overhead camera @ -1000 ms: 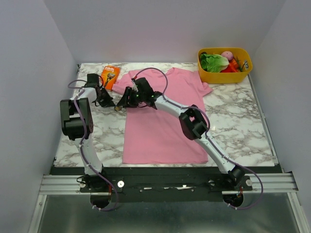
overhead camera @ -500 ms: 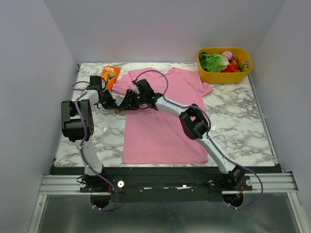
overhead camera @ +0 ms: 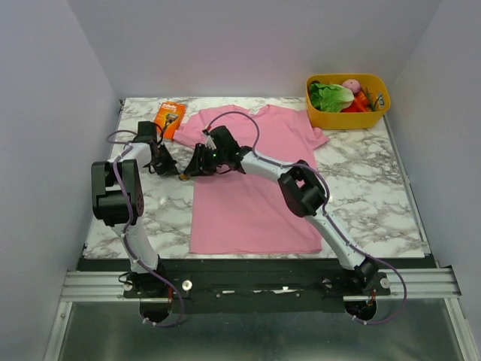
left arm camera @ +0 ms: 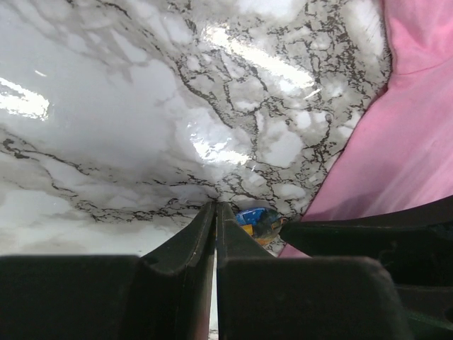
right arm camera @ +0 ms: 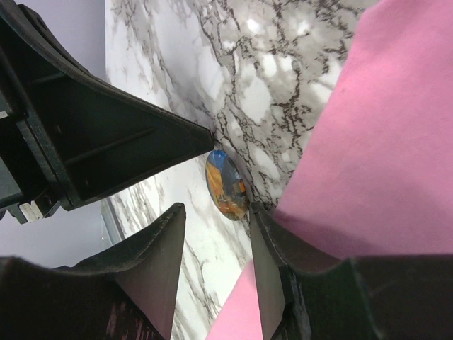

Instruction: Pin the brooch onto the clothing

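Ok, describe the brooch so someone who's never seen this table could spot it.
Find the pink T-shirt on the marble table and follow its edge on the left arm's side, from the sleeve toward the arms. There, held in the tips of the left gripper, beside the right gripper, is the brooch: a tiny round disc, golden-brown and blue, far smaller than the orange package nearby.
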`<state>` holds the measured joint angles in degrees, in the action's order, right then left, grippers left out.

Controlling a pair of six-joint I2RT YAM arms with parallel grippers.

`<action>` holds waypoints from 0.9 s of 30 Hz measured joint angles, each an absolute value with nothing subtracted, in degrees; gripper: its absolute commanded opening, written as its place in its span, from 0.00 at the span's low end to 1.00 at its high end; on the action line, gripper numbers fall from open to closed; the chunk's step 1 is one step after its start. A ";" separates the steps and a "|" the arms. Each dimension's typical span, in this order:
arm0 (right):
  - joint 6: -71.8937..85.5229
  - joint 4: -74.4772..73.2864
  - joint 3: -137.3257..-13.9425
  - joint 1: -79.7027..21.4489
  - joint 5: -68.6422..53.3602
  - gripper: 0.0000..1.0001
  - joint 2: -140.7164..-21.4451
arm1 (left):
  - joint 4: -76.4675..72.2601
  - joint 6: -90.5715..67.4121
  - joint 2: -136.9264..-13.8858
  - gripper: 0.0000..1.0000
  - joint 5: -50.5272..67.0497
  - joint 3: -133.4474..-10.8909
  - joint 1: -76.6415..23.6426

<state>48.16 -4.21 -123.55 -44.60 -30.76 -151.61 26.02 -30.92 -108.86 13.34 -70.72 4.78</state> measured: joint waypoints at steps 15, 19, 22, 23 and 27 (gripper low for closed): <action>47.92 -4.84 -122.91 -46.39 -31.03 0.49 -151.17 | 22.68 -31.35 -106.72 0.13 16.14 -66.37 4.80; 47.90 -4.84 -122.45 -46.39 -31.03 0.49 -150.87 | 23.09 -31.29 -106.02 0.15 15.57 -65.95 4.75; 47.88 -5.32 -122.21 -46.41 -31.03 0.49 -150.61 | 24.32 -31.27 -104.88 0.16 13.58 -65.43 4.75; 47.88 -5.39 -122.19 -46.41 -31.03 0.49 -150.56 | 24.91 -31.27 -104.20 0.16 12.64 -65.21 4.75; 47.68 -5.78 -122.17 -46.41 -31.03 0.49 -150.45 | 26.70 -31.20 -101.45 0.16 9.50 -64.99 4.75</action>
